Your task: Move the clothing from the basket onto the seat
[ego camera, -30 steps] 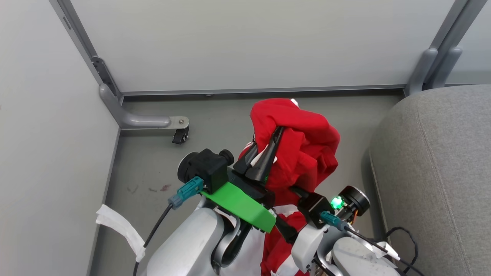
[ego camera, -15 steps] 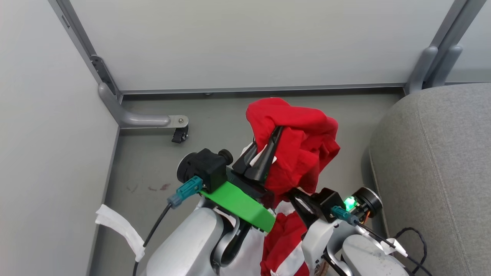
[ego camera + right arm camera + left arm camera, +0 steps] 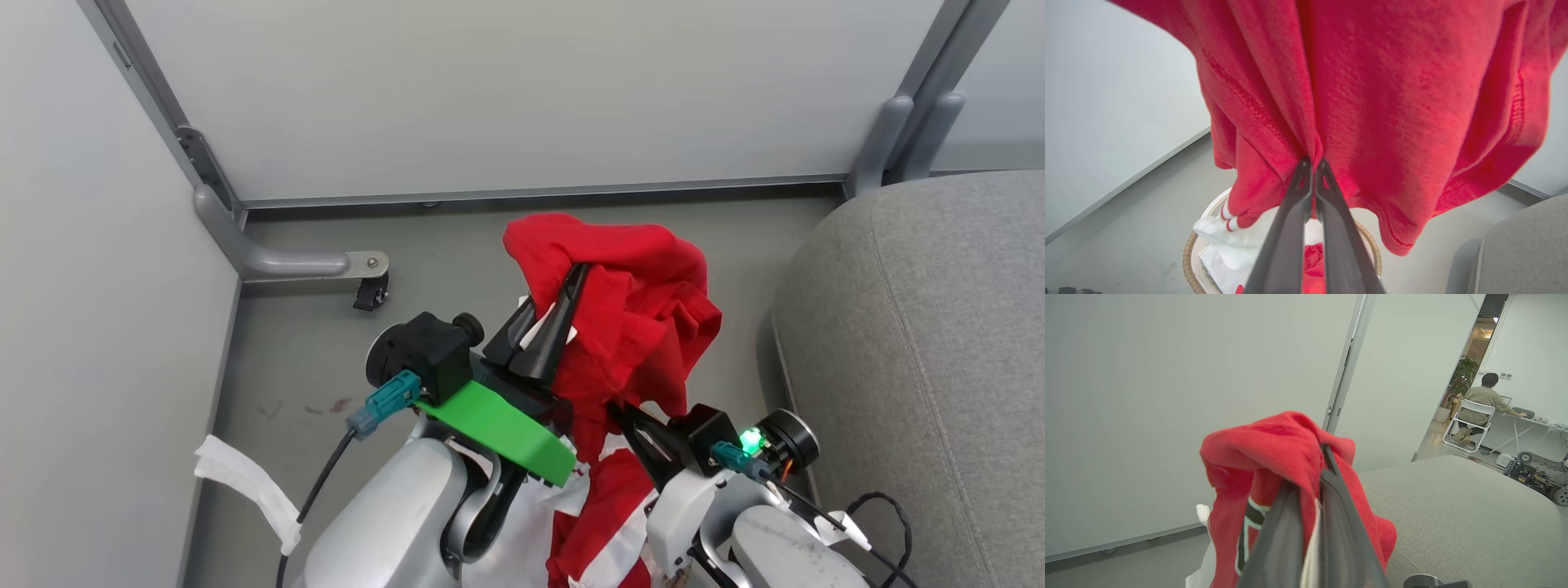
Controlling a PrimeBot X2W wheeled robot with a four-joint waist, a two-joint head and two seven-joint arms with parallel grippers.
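Both the left gripper (image 3: 570, 282) and right gripper (image 3: 1312, 163) are clenching their jaws on one red garment (image 3: 645, 310), holding it above the basket (image 3: 1189, 249), not yet over the seat (image 3: 939, 327). More red cloth (image 3: 1312, 259) seems to be waiting in the basket.

Robot body, listed from the green plate (image 3: 500, 426), a flat, angular, bright green part.
- Upper left of it: a black camera housing (image 3: 424, 353) with a round lens.
- Left of it: a teal connector (image 3: 385, 402), from which a black cable (image 3: 320, 495) is led.
- Below it: a rounded silver forearm shell (image 3: 392, 523).
- Above it: long, dark, tapered fingers (image 3: 559, 327).
- Right of it: a black block on which a green lamp (image 3: 747, 442) is lit.
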